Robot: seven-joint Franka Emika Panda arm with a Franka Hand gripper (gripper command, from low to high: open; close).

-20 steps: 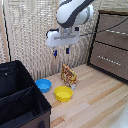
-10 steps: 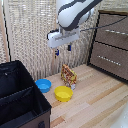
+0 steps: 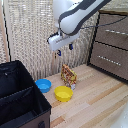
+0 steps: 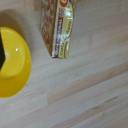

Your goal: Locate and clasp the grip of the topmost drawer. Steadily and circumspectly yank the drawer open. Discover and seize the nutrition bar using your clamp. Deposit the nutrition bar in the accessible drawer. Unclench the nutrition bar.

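While my white-grey clamp [image 3: 64, 50] hangs open above the crinkly orange-and-yellow foil nutrition bar [image 3: 69, 76], I line up a grasp.

Light wood floor [image 3: 95, 100] carries nutrition bar [image 3: 69, 76], yellow bowl [image 3: 63, 93], blue bowl [image 3: 43, 85]

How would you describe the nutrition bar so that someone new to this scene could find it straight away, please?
Start at the dark wood dresser on the exterior view's right and look down to the light wooden floor in front of it. Two bowls sit there, a blue bowl and a yellow bowl. The nutrition bar stands beside the yellow one: the only crinkly, printed orange-and-yellow packet, not round.
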